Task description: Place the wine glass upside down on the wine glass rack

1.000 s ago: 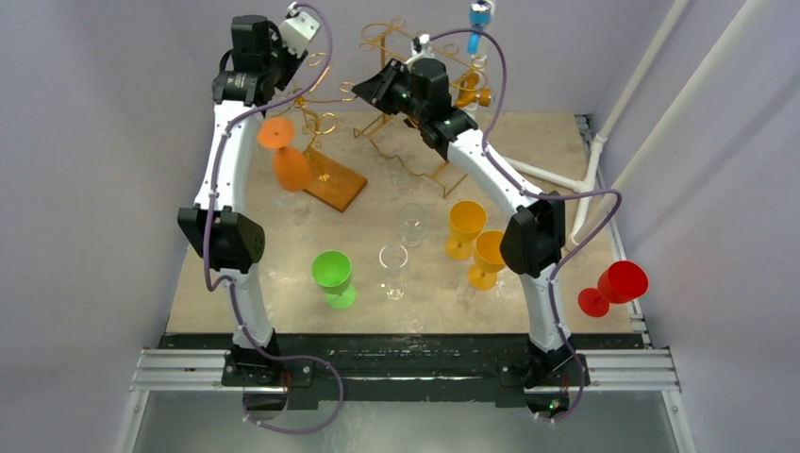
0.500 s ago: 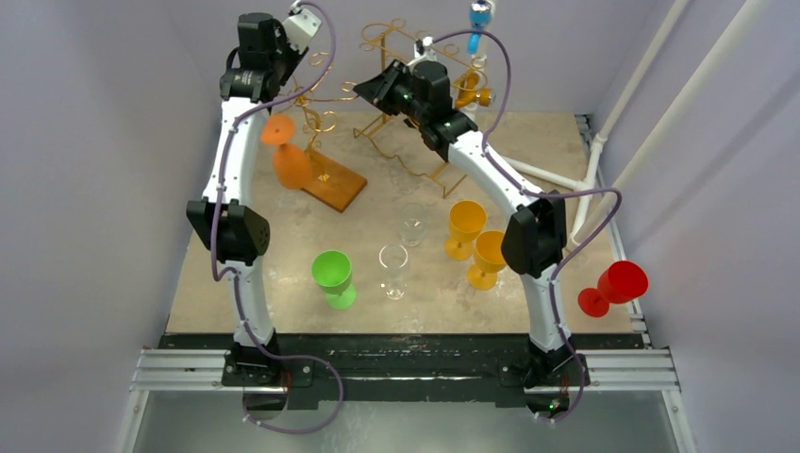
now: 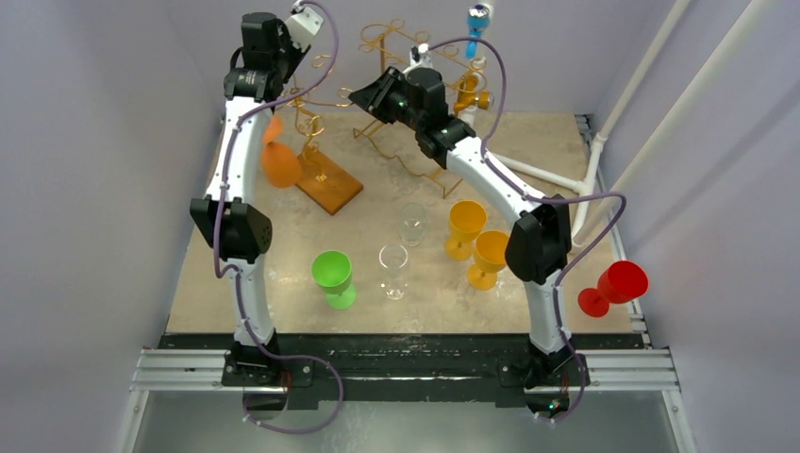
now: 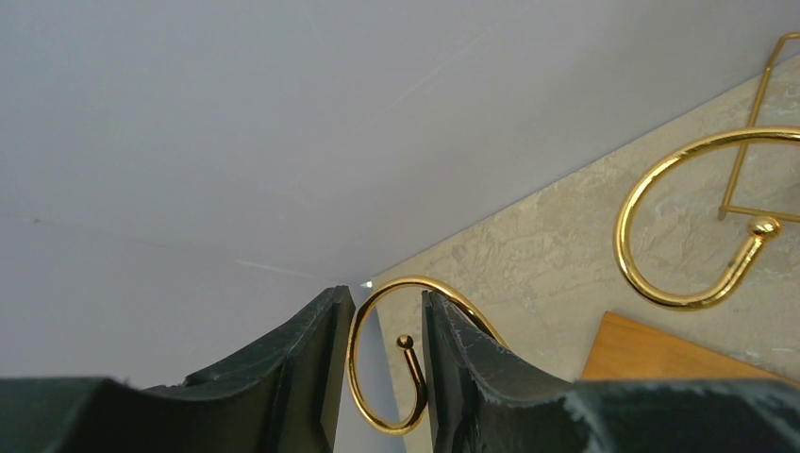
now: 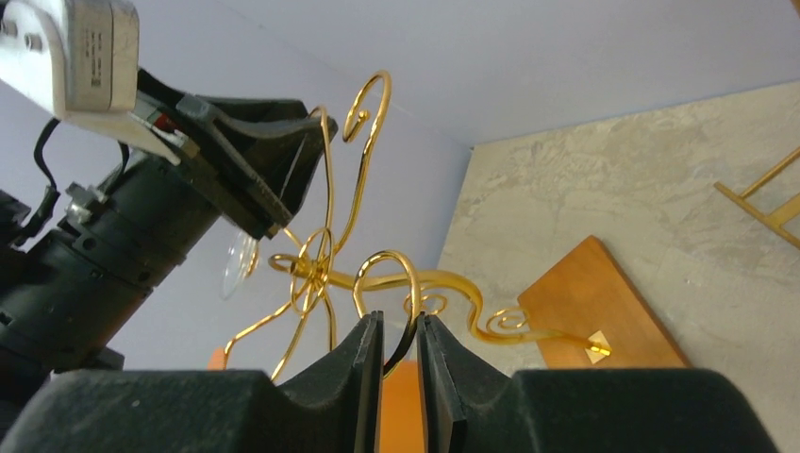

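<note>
The wine glass rack [image 3: 316, 118] is a gold wire tree on a wooden base [image 3: 332, 187] at the back left. An orange wine glass [image 3: 280, 160] hangs upside down on it, its foot hidden behind my left arm. My left gripper [image 3: 286, 58] is high at the rack's top. In the left wrist view its jaws [image 4: 387, 300] hold a small gold hook loop [image 4: 351, 359] between them. My right gripper [image 3: 363, 94] reaches in from the right. Its narrow jaws [image 5: 396, 321] pinch one leg of another hook loop [image 5: 389, 255]. Orange of the glass [image 5: 396, 406] shows below.
Toward the front stand a green glass [image 3: 332, 274], two clear glasses [image 3: 393, 269] [image 3: 412, 224] and two yellow ones [image 3: 466, 226] [image 3: 489, 257]. A red glass [image 3: 613, 286] stands by the table's right edge. A second gold wire frame [image 3: 406, 151] stands at the back.
The rack, its wooden base and the hanging orange glass have shifted a little left. My left gripper has moved back, and the glass's foot has slipped behind the left arm.
</note>
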Robot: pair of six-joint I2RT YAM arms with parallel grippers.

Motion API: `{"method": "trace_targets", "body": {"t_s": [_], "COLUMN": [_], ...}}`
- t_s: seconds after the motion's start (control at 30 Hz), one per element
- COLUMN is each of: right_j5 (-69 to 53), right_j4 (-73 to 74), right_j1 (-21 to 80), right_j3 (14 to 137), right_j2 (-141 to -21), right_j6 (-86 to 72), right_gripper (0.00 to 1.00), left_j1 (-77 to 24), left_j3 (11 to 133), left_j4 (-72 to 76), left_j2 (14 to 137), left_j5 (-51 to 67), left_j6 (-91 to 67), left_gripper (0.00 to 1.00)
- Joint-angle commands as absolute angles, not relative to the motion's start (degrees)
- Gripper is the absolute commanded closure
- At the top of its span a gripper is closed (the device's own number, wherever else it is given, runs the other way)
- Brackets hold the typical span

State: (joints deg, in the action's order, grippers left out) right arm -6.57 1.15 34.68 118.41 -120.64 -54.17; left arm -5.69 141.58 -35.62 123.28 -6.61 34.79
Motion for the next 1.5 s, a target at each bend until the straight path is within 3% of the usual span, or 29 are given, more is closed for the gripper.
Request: {"method": "trace_targets", "body": {"t_s": [0.0, 0.9, 1.27, 1.47], "right_j5": [-9.2, -5.9, -3.7, -3.4], "right_j4": [2.9, -1.8, -0.1, 2.4], "right_j1": [37.4, 42.7, 41.8, 41.6], "right_j3": [115.1, 106.6, 104.7, 105.6], "right_j2": [-117.1, -113.3, -109.7, -108.8], "right_j6": [-55.0, -55.8, -51.7, -49.8], "right_gripper": [0.74, 0.65, 0.46, 0.41], "left_j1": [-7.0, -8.3, -8.2, -8.1], "left_j3": [143.9, 142.1, 134.4, 130.1], "left_j4": [-32.3, -32.7, -31.1, -30.4], "left_j2": [124.6, 122.8, 114.1, 109.4], "left_j5": [-5.8, -4.5, -6.2, -7.4], "left_j6": [34.7, 34.6, 33.8, 34.0], "left_gripper": [0.63, 0.64, 0.09, 0.04]}}
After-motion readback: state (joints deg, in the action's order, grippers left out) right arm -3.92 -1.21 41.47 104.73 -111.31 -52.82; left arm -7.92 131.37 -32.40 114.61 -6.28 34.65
